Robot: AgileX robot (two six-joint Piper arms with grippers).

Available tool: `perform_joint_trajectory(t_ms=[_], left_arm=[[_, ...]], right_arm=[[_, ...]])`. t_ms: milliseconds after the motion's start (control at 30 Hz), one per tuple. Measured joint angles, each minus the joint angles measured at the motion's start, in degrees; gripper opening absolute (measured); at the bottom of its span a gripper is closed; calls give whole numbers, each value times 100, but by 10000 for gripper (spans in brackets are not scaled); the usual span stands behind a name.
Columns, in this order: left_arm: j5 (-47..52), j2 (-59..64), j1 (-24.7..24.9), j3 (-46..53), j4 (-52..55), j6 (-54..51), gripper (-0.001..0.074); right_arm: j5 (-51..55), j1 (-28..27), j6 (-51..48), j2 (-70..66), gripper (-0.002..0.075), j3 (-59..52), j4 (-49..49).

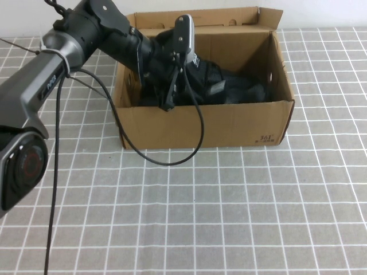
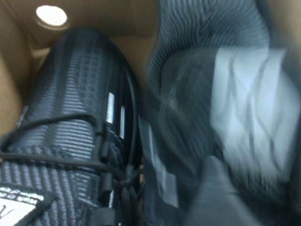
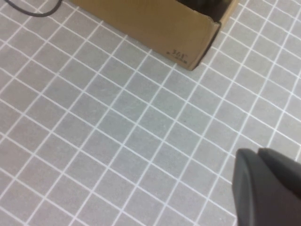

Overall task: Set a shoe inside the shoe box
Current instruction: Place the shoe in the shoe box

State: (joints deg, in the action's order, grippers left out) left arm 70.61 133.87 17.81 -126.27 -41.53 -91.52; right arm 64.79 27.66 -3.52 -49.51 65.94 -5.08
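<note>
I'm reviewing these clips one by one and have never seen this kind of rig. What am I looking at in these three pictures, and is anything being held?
This is a two-armed table robot. The high view looks down from the robot's own side. Its left arm reaches into the brown cardboard shoe box, with the left gripper up at the box's rim, above black shoes. Whether it grips anything cannot be told.

The left wrist view comes from a camera on that arm: it shows the black knit shoe with its white tongue label lying in the box, and a second black sneaker, blurred, beside it.

The right wrist view looks down at the grey gridded table and one corner of the box; only a dark part of the right gripper shows, away from the box.
</note>
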Motion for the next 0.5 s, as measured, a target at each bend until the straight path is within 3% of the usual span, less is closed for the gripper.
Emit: perform_joint_trajectory(t_ms=[100, 200, 367, 500], left_arm=[[-23, -116, -10, 0, -34, 218, 429], [-36, -322, -19, 0, -116, 467, 510], [-36, -758, -78, -14, -140, 1043, 538], [-36, -1314, -110, -14, -143, 2051, 508]], right_arm=[[-10, 0, 0, -69, -16, 0, 69], [-9, 0, 0, -158, -16, 0, 97], [-51, 0, 0, -228, -16, 0, 118], [-210, 0, 0, -228, -16, 0, 116]])
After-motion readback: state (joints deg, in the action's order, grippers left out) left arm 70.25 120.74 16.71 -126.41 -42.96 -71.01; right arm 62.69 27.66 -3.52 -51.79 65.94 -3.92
